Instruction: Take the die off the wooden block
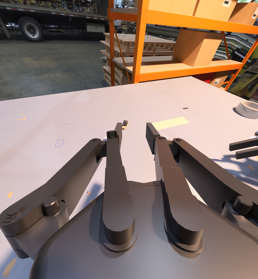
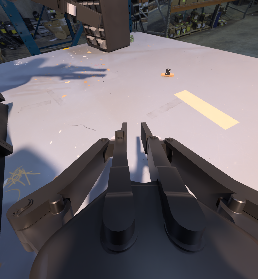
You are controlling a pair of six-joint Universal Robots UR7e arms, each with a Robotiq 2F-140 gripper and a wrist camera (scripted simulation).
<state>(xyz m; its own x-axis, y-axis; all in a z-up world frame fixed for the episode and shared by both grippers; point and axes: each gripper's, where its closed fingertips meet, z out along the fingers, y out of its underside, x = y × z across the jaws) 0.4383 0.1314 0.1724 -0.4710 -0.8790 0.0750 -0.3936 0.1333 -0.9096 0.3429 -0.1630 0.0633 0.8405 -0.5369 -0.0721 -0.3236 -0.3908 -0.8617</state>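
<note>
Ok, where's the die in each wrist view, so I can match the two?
Left wrist view: the die sits on the wooden block near picture centre, just past the left hand's left fingertip.
Right wrist view: the die stands on the block at upper right of centre, far ahead of the right hand.
Shared landmark: the pale yellow tape strip on the table.
</note>
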